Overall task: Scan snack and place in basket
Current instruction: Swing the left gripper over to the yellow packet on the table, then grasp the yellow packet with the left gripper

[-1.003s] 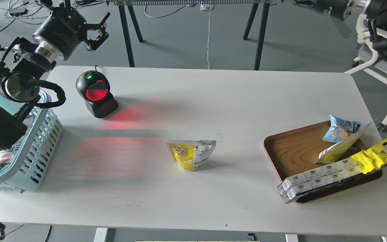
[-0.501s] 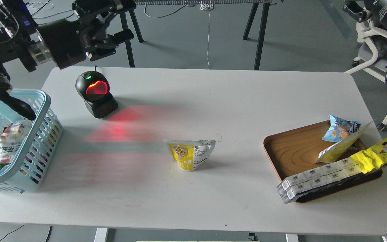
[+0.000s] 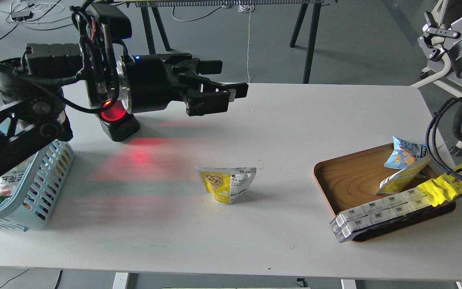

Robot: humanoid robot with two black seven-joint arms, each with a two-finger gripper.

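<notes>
Clearly, the left gripper was spread and empty, its two fingers pointing toward the right of the frame with a visible gap between them, hovering above the table in the upper middle of the picture. The snack stood upright on the white surface in the centre of the frame, below and a little right of those fingers, well apart from them and touched by nothing. Judged from this, the step in hand was the reach for the pouch. To do it well, the arm would need to drop lower and bring the fingers down on either side of the pouch's upper edge, closing gently so the thin pack did not tip or crumple, and keeping the printed panel free for the scanner.

The left arm came in from the left edge and stretched nearly level across the upper left of the frame, its wrist housing covering the top of the scanner, whose red window glowed and threw red light on the table. The basket sat at the lower left, partly under the arm. At the upper right corner the right gripper was raised off the table with its fingers apart, holding nothing. The wooden tray lay at the right.
</notes>
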